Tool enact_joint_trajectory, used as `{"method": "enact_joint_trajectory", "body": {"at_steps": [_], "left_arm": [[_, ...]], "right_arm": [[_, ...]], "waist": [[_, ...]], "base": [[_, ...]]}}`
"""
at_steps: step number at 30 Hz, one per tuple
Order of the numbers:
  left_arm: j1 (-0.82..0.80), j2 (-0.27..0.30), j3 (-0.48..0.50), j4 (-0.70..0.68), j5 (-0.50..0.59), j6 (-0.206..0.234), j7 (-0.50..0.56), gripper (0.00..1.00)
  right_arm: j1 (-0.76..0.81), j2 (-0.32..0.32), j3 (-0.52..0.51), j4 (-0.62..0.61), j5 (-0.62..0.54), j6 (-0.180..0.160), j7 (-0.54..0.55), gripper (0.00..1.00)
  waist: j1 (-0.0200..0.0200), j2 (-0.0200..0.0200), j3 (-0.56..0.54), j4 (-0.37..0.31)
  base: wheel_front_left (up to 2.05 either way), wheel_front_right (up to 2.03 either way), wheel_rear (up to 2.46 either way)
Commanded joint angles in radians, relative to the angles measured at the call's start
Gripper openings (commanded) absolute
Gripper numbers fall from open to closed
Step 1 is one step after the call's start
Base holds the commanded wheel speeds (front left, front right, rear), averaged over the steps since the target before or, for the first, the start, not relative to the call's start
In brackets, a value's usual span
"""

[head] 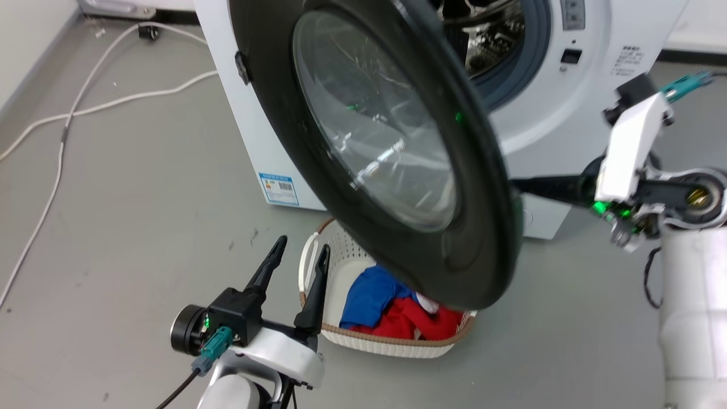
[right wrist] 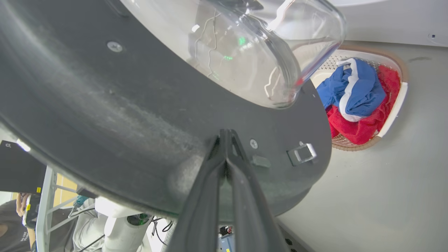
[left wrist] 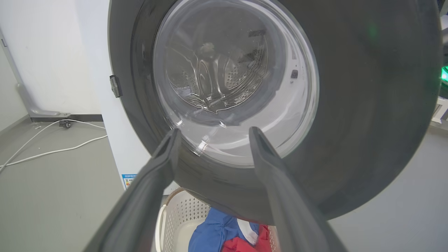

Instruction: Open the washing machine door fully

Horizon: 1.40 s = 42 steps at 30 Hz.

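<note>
Your head view looks steeply down from above, close on the outer face of the washing machine door. Your left wrist view faces that same outer face from low and near. Your right wrist view sits hard against the door's inner rim. All three share the door and laundry basket.

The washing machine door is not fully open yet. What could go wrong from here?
1. The right pincer is shut and only presses its tips on the smooth inner rim of the washing machine door; it may slip off.
2. The left pincer stands open before the door's outer face, so the swinging door may hit it.
</note>
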State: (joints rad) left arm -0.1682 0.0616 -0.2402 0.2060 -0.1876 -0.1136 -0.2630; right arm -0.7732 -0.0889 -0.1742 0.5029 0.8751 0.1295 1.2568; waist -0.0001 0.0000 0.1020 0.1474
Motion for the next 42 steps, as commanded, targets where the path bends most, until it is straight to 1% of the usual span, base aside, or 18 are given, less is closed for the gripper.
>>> {"method": "enact_joint_trajectory", "body": {"at_steps": [1, 5, 10, 20, 27, 31, 36, 39, 42], "left_arm": [[0.016, 0.007, 0.003, 0.008, 0.006, 0.000, -0.003, 1.00], [0.029, 0.012, 0.006, 0.021, 0.002, -0.003, -0.003, 1.00], [0.036, 0.016, 0.007, 0.032, -0.002, -0.007, -0.003, 1.00], [0.042, 0.017, 0.004, 0.040, -0.001, -0.007, -0.003, 1.00], [0.060, 0.015, 0.007, 0.047, -0.004, -0.006, -0.002, 1.00], [0.053, 0.014, 0.004, 0.053, -0.005, -0.007, -0.002, 1.00], [0.062, 0.015, 0.016, 0.055, -0.007, -0.002, -0.002, 1.00], [0.066, 0.017, 0.024, 0.057, -0.006, 0.001, -0.002, 1.00], [0.073, 0.021, 0.032, 0.060, -0.008, 0.004, -0.002, 1.00]], "right_arm": [[0.047, 0.025, 0.018, -0.034, 0.016, 0.002, 0.018, 0.00], [0.116, 0.038, 0.061, -0.101, 0.050, 0.002, 0.019, 0.00], [0.183, 0.044, 0.162, -0.140, 0.131, 0.002, -0.044, 0.00], [0.219, 0.041, 0.290, -0.106, 0.220, 0.002, -0.167, 0.00], [0.243, 0.041, 0.325, -0.067, 0.275, 0.002, -0.244, 0.00], [0.269, 0.039, 0.286, -0.079, 0.325, 0.002, -0.337, 0.00], [0.326, 0.039, 0.207, -0.116, 0.325, 0.002, -0.439, 0.00], [0.369, 0.036, 0.145, -0.154, 0.325, 0.002, -0.503, 0.00], [0.420, 0.031, 0.086, -0.204, 0.301, 0.002, -0.580, 0.00]], "waist": [[0.0001, 0.0000, -0.028, 0.004], [0.0001, 0.0000, -0.054, 0.012], [0.0001, 0.0000, -0.071, 0.022], [0.0001, 0.0000, -0.083, 0.034], [0.0001, 0.0000, -0.104, 0.027], [0.0001, 0.0000, -0.110, 0.027], [0.0001, 0.0000, -0.116, 0.011], [0.0001, 0.0000, -0.120, -0.007], [0.0001, 0.0000, -0.126, -0.024]], "base": [[0.00, 0.00, 0.00], [0.00, 0.00, 0.00], [0.00, 0.00, 0.00], [0.00, 0.00, 0.00], [0.00, 0.00, 0.00], [0.00, 0.00, 0.00], [0.00, 0.00, 0.00], [0.00, 0.00, 0.00], [0.00, 0.00, 0.00]]}}
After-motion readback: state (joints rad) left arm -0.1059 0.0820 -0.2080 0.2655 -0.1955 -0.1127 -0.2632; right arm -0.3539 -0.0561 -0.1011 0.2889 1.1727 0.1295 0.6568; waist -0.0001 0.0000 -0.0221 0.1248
